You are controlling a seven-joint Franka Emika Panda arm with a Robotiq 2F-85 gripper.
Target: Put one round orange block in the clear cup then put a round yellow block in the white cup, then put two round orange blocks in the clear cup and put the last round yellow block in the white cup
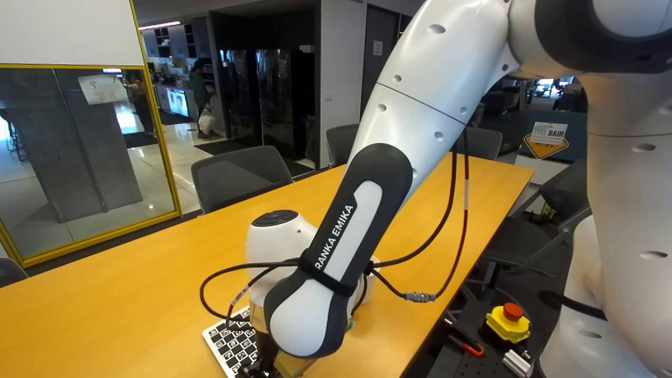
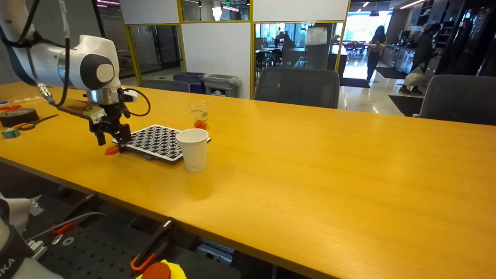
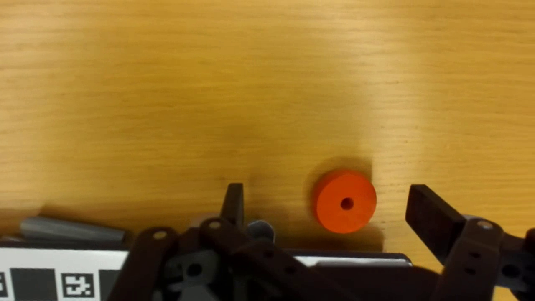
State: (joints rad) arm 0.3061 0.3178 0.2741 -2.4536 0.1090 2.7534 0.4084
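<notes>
A round orange block lies flat on the table beside the board's edge. It also shows in an exterior view. My gripper is open and empty, its fingers on either side of this block without touching it. The gripper also shows in an exterior view. The clear cup stands behind the board with orange blocks at its bottom. The white cup stands upright at the board's right corner; its inside is hidden. It shows partly behind the arm. No yellow block is in view.
A black-and-white checkered board lies between gripper and cups. A grey rod lies along its edge. At the far left are a black tape roll, scissors, a green block and red-orange pieces.
</notes>
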